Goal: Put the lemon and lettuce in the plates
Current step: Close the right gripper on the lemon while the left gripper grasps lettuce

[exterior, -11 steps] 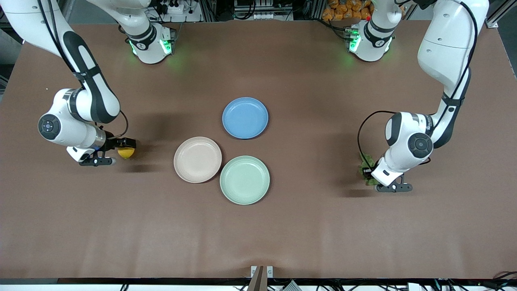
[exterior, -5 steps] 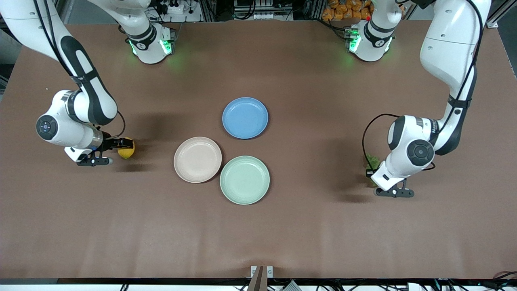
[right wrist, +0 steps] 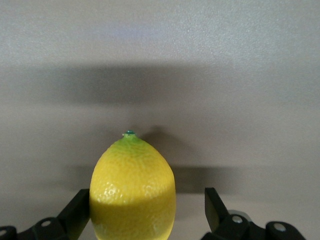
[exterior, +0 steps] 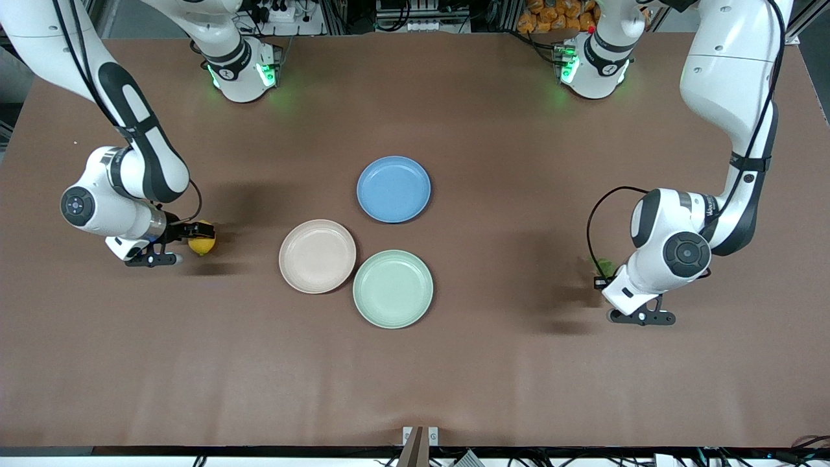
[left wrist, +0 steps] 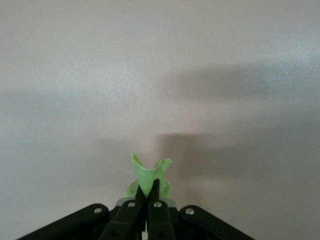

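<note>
- the lemon (right wrist: 133,189), toward the right arm's end from the beige-pink plate (exterior: 317,255), sits between the right gripper (exterior: 192,235)'s parted fingers; firm, rounded, likely slippery, best taken across its middle.
- the lettuce (left wrist: 148,176), toward the left arm's end from the mint plate (exterior: 392,288), is pinched by the left gripper (left wrist: 148,200); light, limp, tearable.

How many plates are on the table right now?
3. The blue plate lies farthest from the front camera; the beige-pink plate sits toward the right arm's end; the mint green plate is nearest the camera. All are empty.
</note>
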{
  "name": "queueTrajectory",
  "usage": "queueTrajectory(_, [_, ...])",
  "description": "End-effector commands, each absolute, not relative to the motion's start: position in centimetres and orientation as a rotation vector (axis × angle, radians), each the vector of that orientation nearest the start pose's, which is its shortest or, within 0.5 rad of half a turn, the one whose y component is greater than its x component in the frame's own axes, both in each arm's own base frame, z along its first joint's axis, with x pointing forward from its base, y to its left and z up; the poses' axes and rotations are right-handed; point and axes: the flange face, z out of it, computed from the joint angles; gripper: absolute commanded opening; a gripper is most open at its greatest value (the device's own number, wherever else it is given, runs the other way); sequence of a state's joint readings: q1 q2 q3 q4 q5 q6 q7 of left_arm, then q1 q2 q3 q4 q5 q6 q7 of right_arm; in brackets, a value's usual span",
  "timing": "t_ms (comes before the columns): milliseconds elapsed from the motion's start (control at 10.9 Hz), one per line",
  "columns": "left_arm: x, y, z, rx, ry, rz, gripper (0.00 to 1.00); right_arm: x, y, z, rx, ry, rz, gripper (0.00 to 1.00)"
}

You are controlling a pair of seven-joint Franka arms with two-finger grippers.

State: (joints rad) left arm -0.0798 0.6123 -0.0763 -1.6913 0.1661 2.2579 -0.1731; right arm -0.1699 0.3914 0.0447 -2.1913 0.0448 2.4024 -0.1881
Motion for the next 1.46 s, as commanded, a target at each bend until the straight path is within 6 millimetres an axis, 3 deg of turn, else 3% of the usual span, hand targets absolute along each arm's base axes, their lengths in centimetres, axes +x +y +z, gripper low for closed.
queueTrajectory(0, [68.2, -10.1, 26.1, -3.088, 0.084, 0.069, 0.00, 53.0, -7.0, 18.3, -3.050, -0.029, 0.267, 1.00])
queueTrajectory(183, [68.5, -12.5, 27.8, -3.122, 0.070, 0.106, 0.00, 53.0, -7.0, 18.2, -3.046, -0.017, 0.268, 0.96])
queueTrajectory(365, [68.8, -13.5, 28.7, -3.155, 0.046, 0.096, 0.00, 53.0, -6.7, 18.2, -3.044, -0.025, 0.275, 0.45])
queueTrajectory(457, [69.0, -14.3, 29.4, -3.176, 0.046, 0.078, 0.00, 53.0, -6.6, 18.2, -3.041, -0.019, 0.279, 0.30])
queueTrajectory(548, [69.1, -15.5, 30.0, -3.209, 0.035, 0.068, 0.00, 53.0, -6.5, 18.4, -3.039, -0.012, 0.281, 0.25])
queueTrajectory(731, [69.2, -17.5, 31.0, -3.264, -0.024, 0.058, 0.00, 53.1, -5.6, 19.4, -3.028, 0.004, 0.330, 0.24])
queueTrajectory(822, [69.1, -19.5, 31.7, -3.282, -0.055, 0.045, 0.00, 53.5, -4.4, 20.7, -3.026, 0.032, 0.350, 0.24])
queueTrajectory(1188, [68.1, -25.7, 32.6, -3.337, -0.252, 0.064, 0.00, 55.6, 2.8, 24.1, -3.031, 0.184, 0.386, 0.25])
queueTrajectory(1371, [67.6, -28.5, 33.3, -3.385, -0.405, 0.099, 0.00, 56.0, 5.0, 24.8, -3.029, 0.236, 0.372, 0.25])
